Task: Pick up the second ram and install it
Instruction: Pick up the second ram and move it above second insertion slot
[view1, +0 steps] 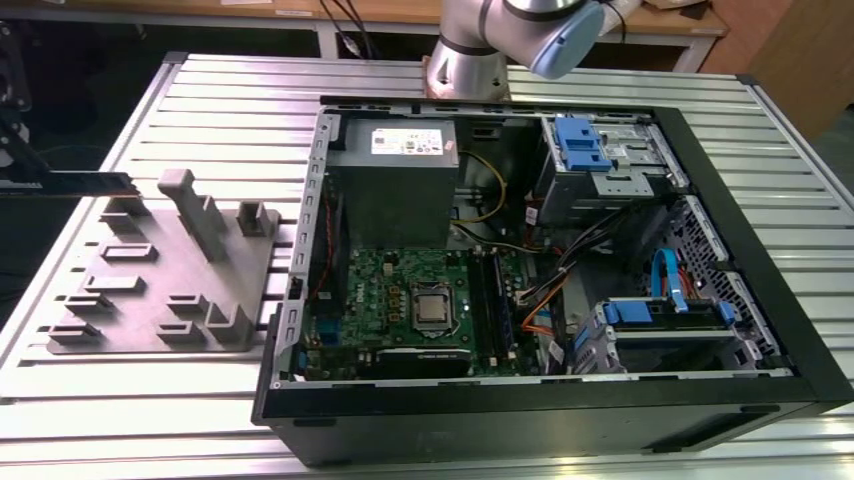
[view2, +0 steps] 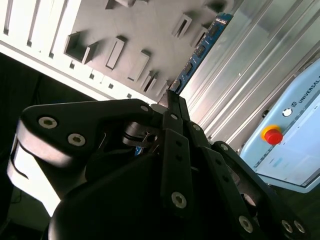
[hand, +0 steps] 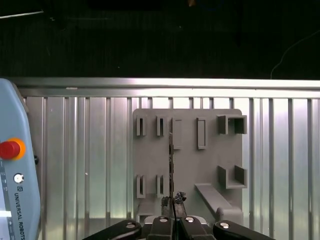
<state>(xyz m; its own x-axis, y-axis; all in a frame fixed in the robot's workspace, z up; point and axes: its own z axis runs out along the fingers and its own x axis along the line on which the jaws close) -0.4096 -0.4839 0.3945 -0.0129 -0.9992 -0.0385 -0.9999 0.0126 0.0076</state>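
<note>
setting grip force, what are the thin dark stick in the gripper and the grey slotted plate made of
Thin dark memory stick: seemingly circuit board, blue face with small chips in a row. Grey slotted holder plate: matt, even grey, likely plastic.

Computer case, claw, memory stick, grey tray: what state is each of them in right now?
Case: lying on its side, open, insides exposed.
Gripper: shut on the ram.
Ram: held partway along, over the tray.
Tray: flat on the table.
</note>
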